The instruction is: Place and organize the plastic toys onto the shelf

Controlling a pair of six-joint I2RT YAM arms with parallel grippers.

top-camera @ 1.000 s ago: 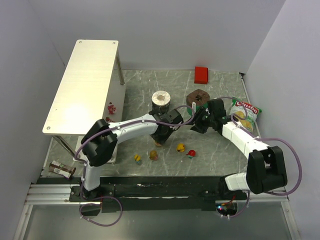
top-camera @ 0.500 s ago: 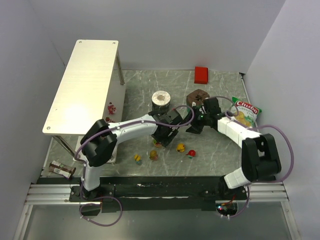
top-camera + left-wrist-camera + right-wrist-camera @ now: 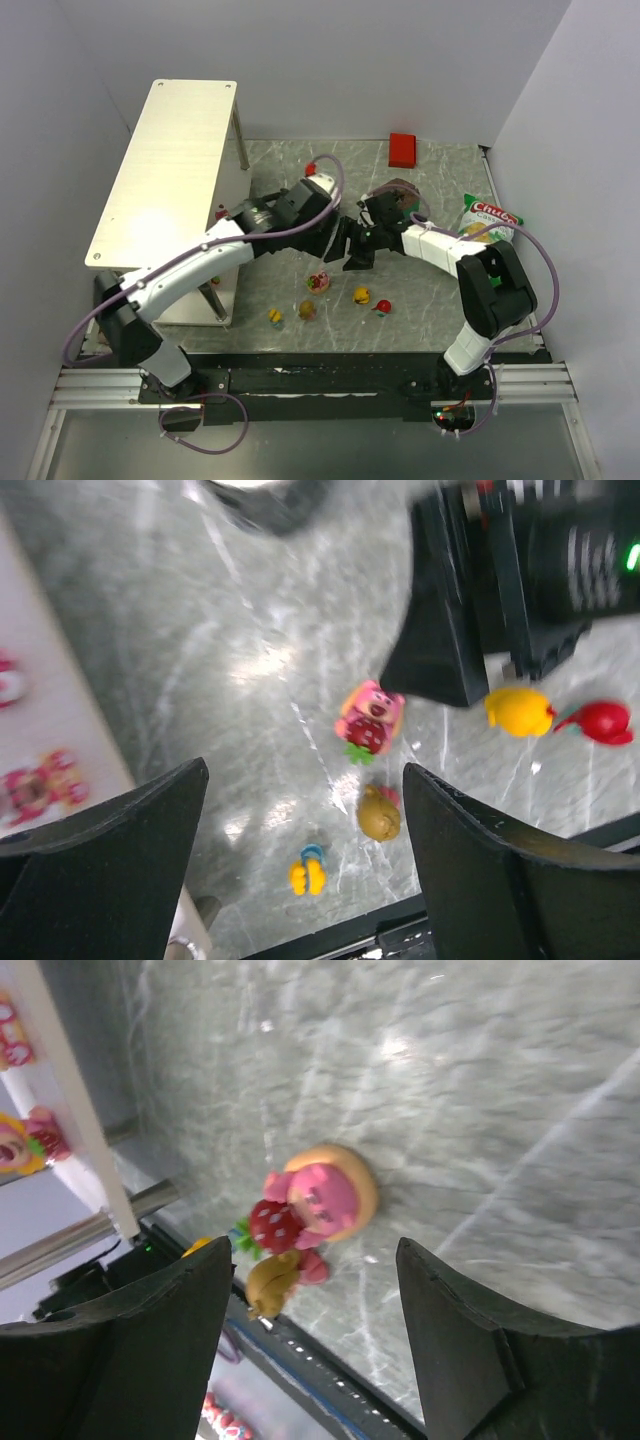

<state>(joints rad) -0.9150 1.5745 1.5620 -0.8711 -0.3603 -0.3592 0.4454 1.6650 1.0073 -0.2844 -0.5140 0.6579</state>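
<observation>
Pink figurine (image 3: 319, 282) with a red strawberry at its front sits on the grey table (image 3: 440, 300), mid-floor, right of the shelf (image 3: 170, 170) and well apart from it. Both arms converge over it: left gripper (image 3: 331, 244) and right gripper (image 3: 352, 258) hang just far of the toy, close beside each other, so the toy lies to the near side of both. Little to choose on distance from above. In the right wrist view the pink figurine (image 3: 310, 1205) falls almost dead centre under the right gripper (image 3: 315, 1250). In the left wrist view the pink figurine (image 3: 370, 720) sits off toward the right finger of the left gripper (image 3: 305, 770), with the right gripper's black body just past it. The toy looks tipped over, long axis running roughly near to far, though blur leaves this unsure. Both grippers have jaws spread wide, nothing between them, touching nothing. Judgement: the left arm suits the carry, since the shelf is on its side, but the two heads crowd each other. Also loose on the table, nearer: brown figurine (image 3: 307, 310), yellow-and-blue figurine (image 3: 274, 316), yellow figurine (image 3: 361, 296), red figurine (image 3: 382, 305). A few small toys (image 3: 35, 785) already sit on the shelf's lower tier; top tier bare
</observation>
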